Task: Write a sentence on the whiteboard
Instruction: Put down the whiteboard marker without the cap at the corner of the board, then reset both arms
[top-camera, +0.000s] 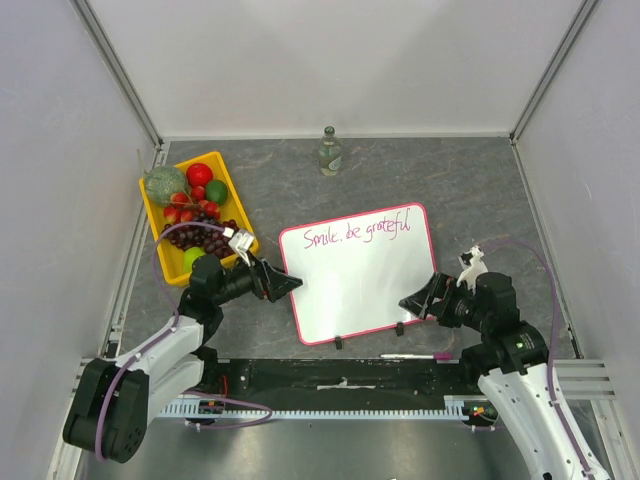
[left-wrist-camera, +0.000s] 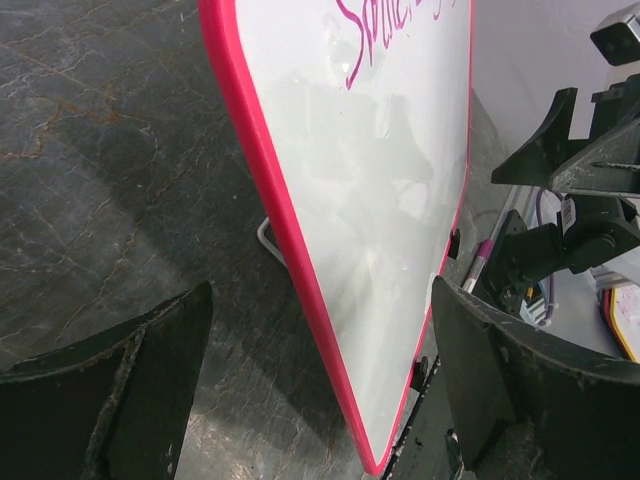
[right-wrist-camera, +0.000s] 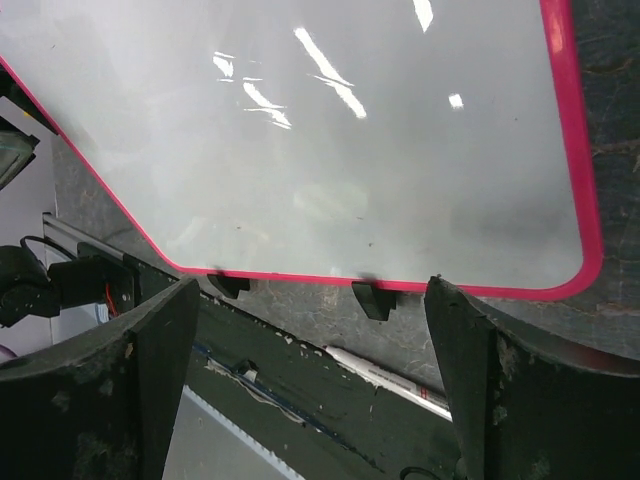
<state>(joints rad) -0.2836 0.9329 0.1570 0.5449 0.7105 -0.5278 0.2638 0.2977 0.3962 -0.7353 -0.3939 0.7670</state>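
whiteboard (top-camera: 365, 290) lies mid-bench (top-camera: 500, 200) between the arms, with the sentence (top-camera: 357, 231) "smile. be grateful" along its top, so the writing looks done. left end effector (top-camera: 280, 283) and right end effector (top-camera: 422, 300) gape wide and empty at its edges. pen (top-camera: 415, 356) lies by the near edge. fruit tray (top-camera: 150, 215) and bottle (top-camera: 329, 151) are out of the way.

Table (top-camera: 480, 190) is carrying one whiteboard (top-camera: 360, 290), one line of writing (top-camera: 357, 232), two black clips (top-camera: 339, 343) (top-camera: 399, 329), one marker (top-camera: 415, 356), one bottle (top-camera: 329, 152) and one yellow tray (top-camera: 150, 215). Fruit (top-camera: 199, 174) is lying heaped, count unclear. Showing: one left gripper (top-camera: 285, 283), one right gripper (top-camera: 415, 300).
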